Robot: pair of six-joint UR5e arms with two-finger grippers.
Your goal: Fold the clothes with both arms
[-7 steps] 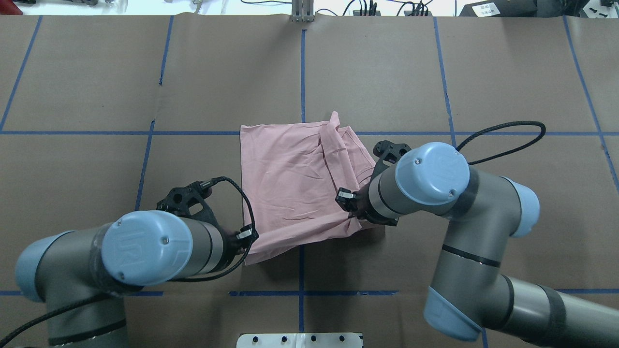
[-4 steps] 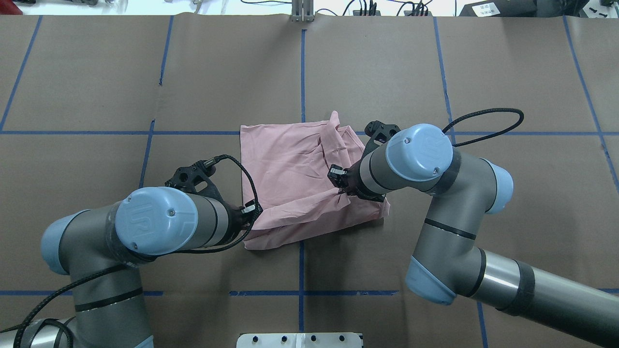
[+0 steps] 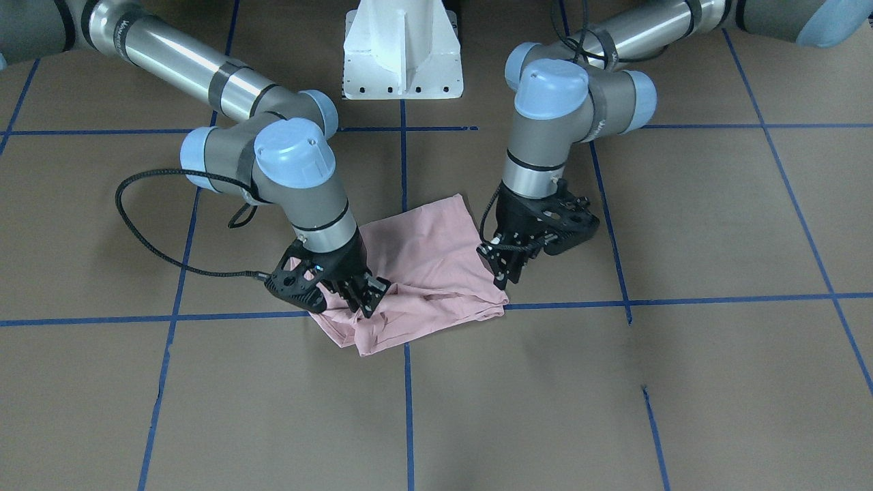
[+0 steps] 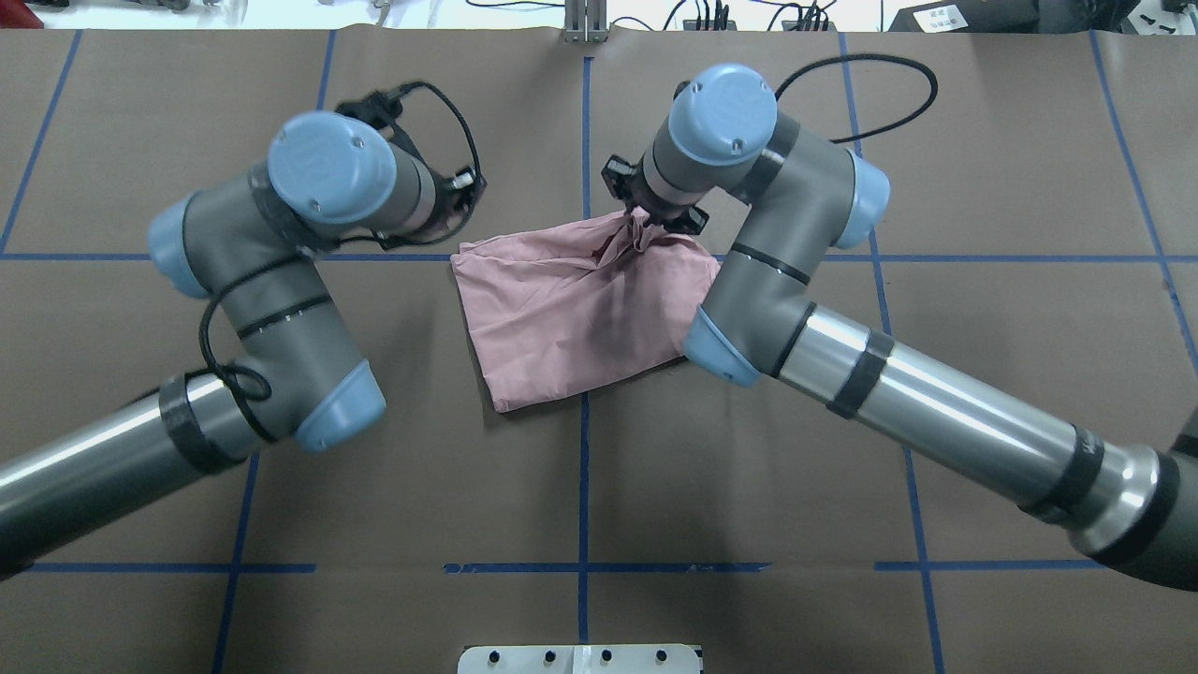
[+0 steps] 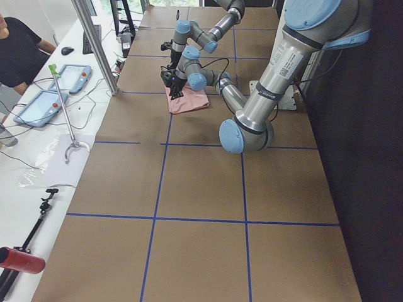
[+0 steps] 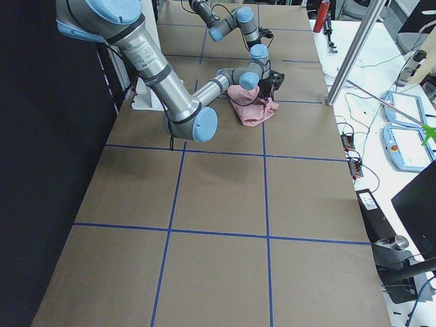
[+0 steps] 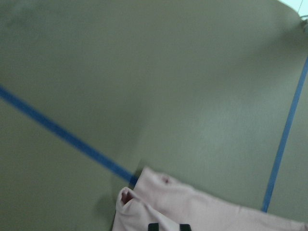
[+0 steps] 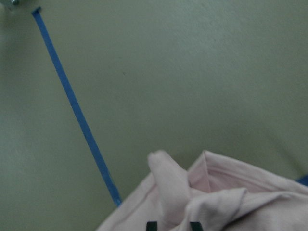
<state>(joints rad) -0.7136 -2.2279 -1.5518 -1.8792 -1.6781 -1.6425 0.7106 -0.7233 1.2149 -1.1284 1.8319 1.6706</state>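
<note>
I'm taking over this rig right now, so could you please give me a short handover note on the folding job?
Right gripper: opening at the bunched far edge of the shirt.
Left gripper: beside the shirt's far left corner; I cannot tell whether it grips.
Shirt: mid-table, doubled over, no print showing, far edge rumpled.
Done: at least one fold appears laid.
Left: probably release, smooth the bunched edge, finish folding.

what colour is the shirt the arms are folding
The shirt is pale pink, plain on the side showing; clearest in the overhead exterior view.
</note>
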